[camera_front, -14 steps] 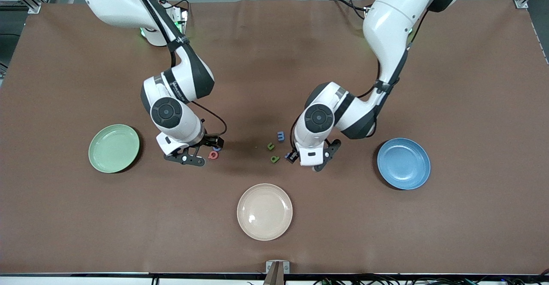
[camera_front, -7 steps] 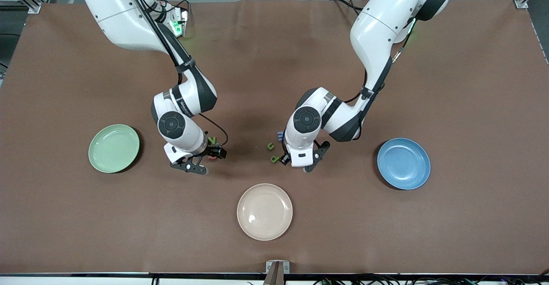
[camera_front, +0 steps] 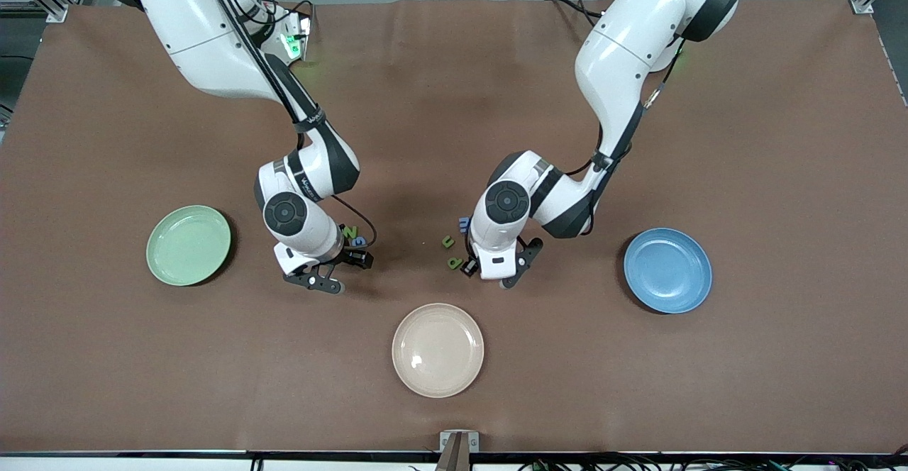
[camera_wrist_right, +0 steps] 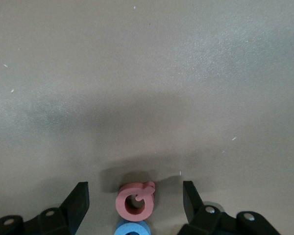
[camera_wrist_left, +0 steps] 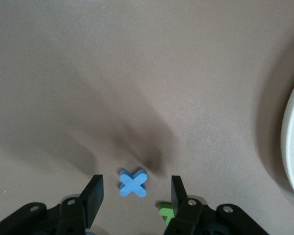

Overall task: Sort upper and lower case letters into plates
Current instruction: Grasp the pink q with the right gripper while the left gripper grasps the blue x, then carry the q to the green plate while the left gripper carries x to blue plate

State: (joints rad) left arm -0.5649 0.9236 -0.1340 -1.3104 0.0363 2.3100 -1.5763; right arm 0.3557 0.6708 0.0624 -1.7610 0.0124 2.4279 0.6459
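Mid-desk, both grippers straddle letters, fingers apart, nothing held.
Left gripper (camera_wrist_left: 134, 193) around blue x (camera_wrist_left: 133, 182) could nudge green letter (camera_wrist_left: 165, 211); right gripper (camera_wrist_right: 134, 198) around pink letter (camera_wrist_right: 135, 200) may pinch touching blue letter (camera_wrist_right: 133, 229).

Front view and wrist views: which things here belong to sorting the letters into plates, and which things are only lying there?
Belong to the job:
- green plate
- blue plate
- beige plate
- blue x
- pink letter
- green letters
- left gripper around the blue x
- right gripper around the pink letter

Lying about:
- nothing
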